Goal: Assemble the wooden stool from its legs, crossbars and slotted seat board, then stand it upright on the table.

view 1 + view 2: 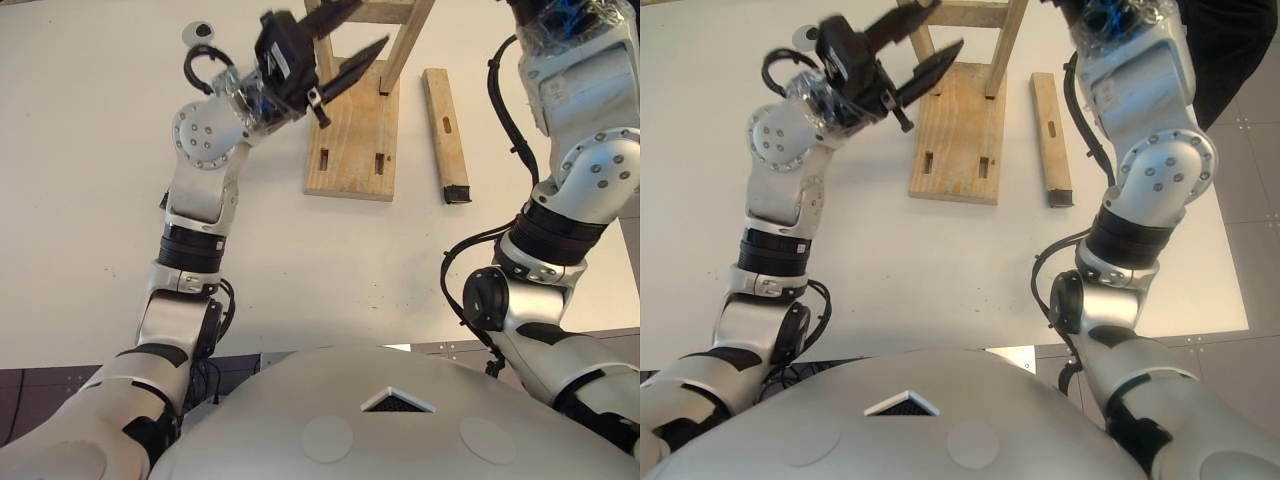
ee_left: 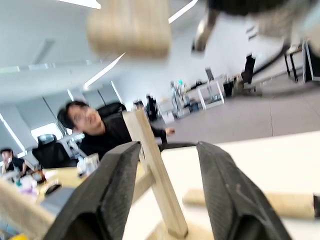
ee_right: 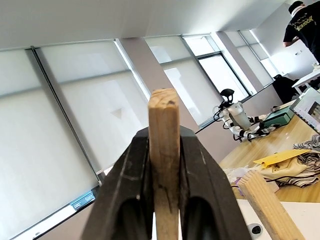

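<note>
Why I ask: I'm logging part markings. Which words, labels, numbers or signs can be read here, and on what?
No text can be read.
Seat board: bare wood, no markings.
Loose leg: bare wood, no markings.
Wooden piece held in the right pincer: no print on the faces shown.
Small lit panel in the background: carries marks, too small to read.

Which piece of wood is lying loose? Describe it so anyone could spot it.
On the white table lies a flat seat board with legs standing in it. Just beside it, on the robot's right, lies the loose leg. Unlike the others it lies flat and alone, with a black cap on its near end.
</note>
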`<state>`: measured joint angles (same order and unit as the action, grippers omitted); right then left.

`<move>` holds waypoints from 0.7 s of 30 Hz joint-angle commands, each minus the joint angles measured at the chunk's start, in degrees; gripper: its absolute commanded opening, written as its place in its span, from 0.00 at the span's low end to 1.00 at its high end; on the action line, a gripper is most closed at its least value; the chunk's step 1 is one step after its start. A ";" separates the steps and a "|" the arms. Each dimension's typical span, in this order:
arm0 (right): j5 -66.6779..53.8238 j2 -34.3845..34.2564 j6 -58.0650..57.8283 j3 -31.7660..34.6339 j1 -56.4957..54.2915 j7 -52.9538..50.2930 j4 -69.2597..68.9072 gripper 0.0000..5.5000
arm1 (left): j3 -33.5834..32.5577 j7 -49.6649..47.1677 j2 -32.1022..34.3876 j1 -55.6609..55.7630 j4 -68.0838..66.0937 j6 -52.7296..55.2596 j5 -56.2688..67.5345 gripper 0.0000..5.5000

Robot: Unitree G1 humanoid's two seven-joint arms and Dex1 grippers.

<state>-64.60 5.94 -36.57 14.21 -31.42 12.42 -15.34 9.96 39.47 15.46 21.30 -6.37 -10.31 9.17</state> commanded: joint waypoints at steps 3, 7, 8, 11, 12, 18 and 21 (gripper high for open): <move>11.72 7.23 8.67 5.42 10.61 4.77 8.14 0.07 | -9.13 -15.58 -3.52 -0.07 -4.61 3.00 -0.98 0.53; 24.10 8.58 19.24 3.61 15.58 9.62 19.90 0.07 | -16.54 -22.44 -8.00 0.12 -7.38 6.94 5.93 0.53; 27.44 7.84 23.69 3.11 14.73 10.22 24.88 0.07 | -17.48 -23.20 -8.43 0.26 -8.23 7.24 6.64 0.53; 31.94 4.82 32.14 2.67 12.36 11.30 34.53 0.07 | -18.10 -24.10 -8.64 1.81 -10.83 6.82 6.30 0.53; 32.41 4.09 33.60 2.66 12.06 11.54 36.16 0.07 | -18.07 -24.11 -8.59 2.28 -11.43 6.57 6.05 0.53; 33.95 2.18 38.19 3.48 11.90 12.63 42.47 0.07 | -18.54 -23.33 -8.41 3.16 -13.22 7.72 6.53 0.53; 34.41 2.36 38.90 3.82 12.26 12.04 43.35 0.07 | -18.56 -23.12 -8.35 3.19 -13.32 7.84 6.37 0.53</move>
<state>-31.00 9.26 2.36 17.69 -19.05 25.36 26.59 -8.61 16.11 6.69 23.42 -19.36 -3.36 15.42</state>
